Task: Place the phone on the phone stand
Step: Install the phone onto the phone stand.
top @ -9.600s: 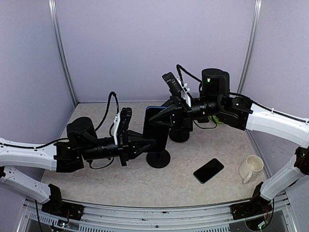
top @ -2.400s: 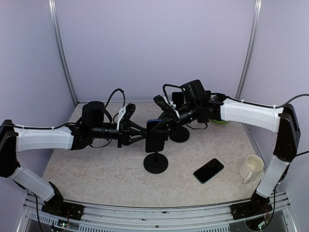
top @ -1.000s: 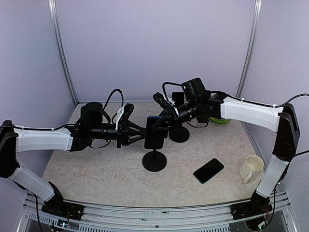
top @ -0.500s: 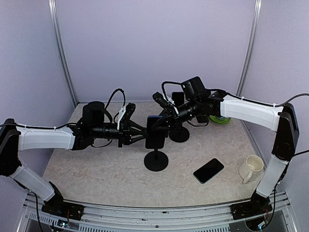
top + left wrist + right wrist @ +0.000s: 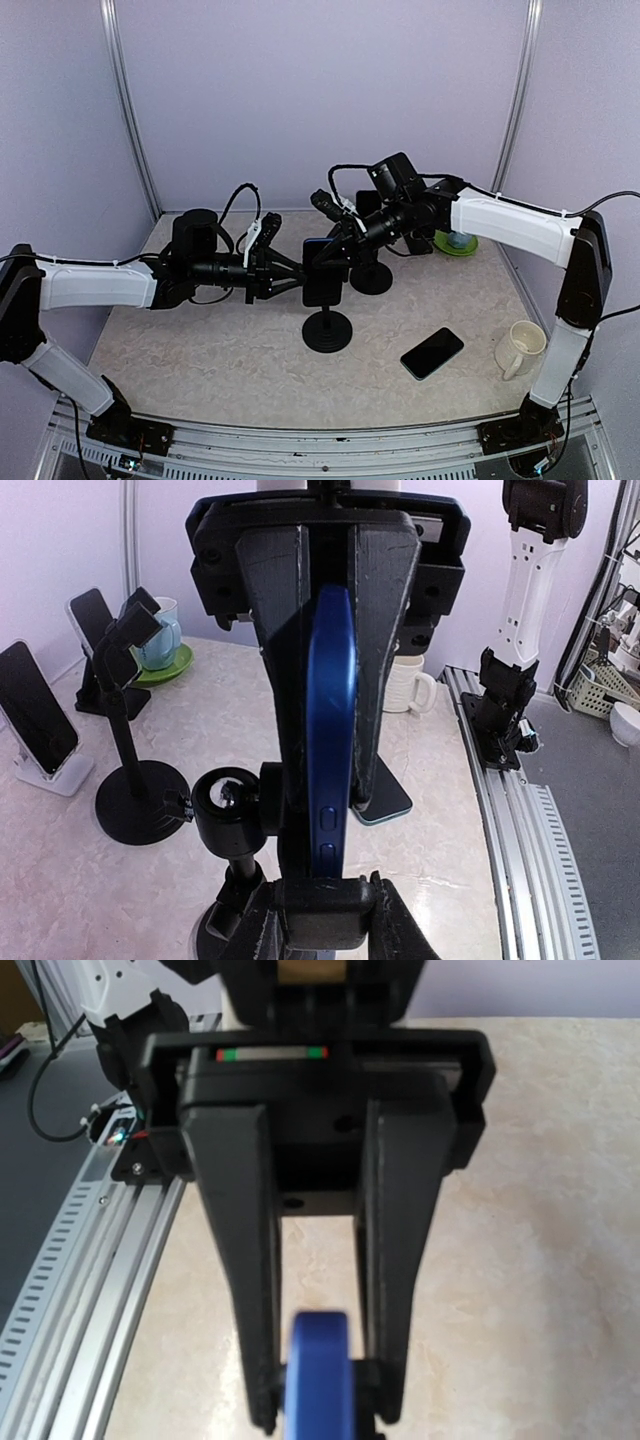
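A blue phone [image 5: 322,272] stands upright at the head of the black phone stand [image 5: 327,331] at the table's middle. My left gripper [image 5: 304,281] comes in from the left and is shut across the phone's flat faces. In the left wrist view the phone's blue edge [image 5: 332,710] runs between my fingers [image 5: 272,650] down to the stand's black clamp [image 5: 330,920]. My right gripper [image 5: 331,252] reaches from the right and is shut on the phone's upper edge [image 5: 320,1370].
A second black phone [image 5: 432,352] lies flat right of the stand, with a cream mug [image 5: 520,348] beyond it. Another black stand [image 5: 372,278] and a green plate [image 5: 456,243] sit behind. A white stand with a phone [image 5: 40,730] shows in the left wrist view.
Phone, stand and both grippers have stayed in about the same place. Both grips look unchanged.
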Controlling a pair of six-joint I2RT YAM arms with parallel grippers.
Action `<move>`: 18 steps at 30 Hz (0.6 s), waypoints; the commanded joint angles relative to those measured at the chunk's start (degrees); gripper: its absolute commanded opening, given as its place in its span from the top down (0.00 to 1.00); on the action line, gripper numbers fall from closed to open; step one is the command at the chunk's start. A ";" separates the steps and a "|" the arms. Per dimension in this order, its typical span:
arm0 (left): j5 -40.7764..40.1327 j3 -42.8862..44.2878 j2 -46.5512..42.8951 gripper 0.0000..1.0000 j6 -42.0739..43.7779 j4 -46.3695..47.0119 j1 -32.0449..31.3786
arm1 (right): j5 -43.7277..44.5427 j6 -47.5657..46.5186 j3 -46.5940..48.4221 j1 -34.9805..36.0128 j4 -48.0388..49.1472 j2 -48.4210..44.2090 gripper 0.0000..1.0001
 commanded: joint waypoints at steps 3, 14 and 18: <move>6.69 1.24 -0.19 0.93 -1.07 3.11 -0.83 | 11.70 -2.61 2.23 -1.20 -3.44 1.63 1.00; 5.39 -1.03 0.60 0.91 -3.39 8.17 -2.21 | 13.81 -2.94 2.06 -0.62 -4.80 0.62 1.00; 5.17 -1.44 0.62 0.78 -3.83 9.03 -2.49 | 13.86 -3.10 2.39 -0.39 -5.50 0.60 1.00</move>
